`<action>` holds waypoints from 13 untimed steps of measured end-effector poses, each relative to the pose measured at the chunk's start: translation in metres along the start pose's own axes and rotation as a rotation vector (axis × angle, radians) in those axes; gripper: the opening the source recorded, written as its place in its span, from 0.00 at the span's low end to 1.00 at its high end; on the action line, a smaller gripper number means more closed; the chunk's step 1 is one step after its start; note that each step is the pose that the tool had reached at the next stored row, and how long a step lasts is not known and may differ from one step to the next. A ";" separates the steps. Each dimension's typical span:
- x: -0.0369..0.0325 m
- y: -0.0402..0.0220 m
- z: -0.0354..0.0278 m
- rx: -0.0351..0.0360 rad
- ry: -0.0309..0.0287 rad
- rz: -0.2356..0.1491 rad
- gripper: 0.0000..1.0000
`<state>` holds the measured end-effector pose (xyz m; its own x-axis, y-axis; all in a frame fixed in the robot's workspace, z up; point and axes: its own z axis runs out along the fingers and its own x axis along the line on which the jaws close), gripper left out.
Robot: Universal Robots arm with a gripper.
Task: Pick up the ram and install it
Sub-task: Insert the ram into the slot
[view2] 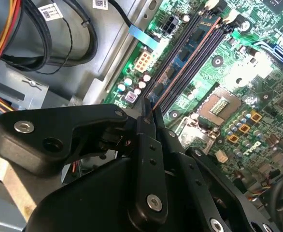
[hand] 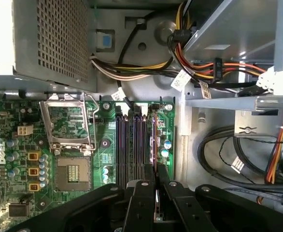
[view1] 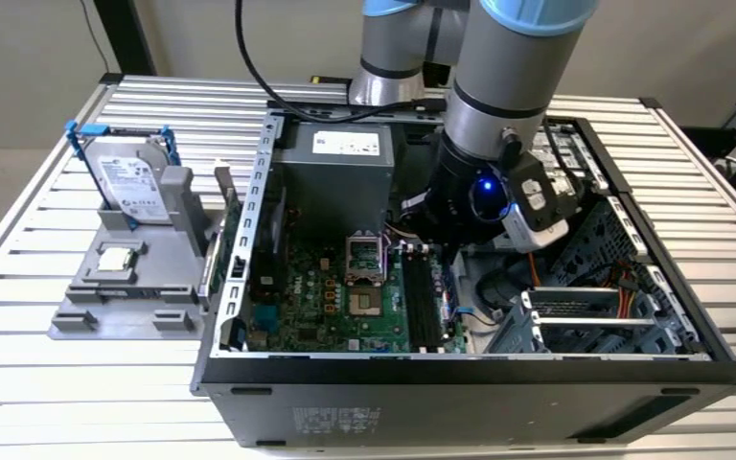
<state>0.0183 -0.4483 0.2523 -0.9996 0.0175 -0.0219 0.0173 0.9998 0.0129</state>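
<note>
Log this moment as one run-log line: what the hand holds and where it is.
hand: shut on ram | ram: edge-on over the motherboard's memory slots | case: open | seating: cannot tell

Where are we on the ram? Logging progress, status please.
Gripper shut on thin dark ram stick, held edge-on over black motherboard slots. Not seated yet. Nothing blocking slots.
</note>
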 end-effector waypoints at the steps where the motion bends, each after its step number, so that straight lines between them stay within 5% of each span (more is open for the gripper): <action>1: 0.0000 0.0000 0.0000 0.0000 0.0000 0.000 0.00; 13: 0.0003 -0.0017 0.0071 0.0002 0.0018 0.000 0.00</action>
<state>0.0182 -0.4499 0.2452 -0.9996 0.0176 -0.0201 0.0173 0.9998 0.0128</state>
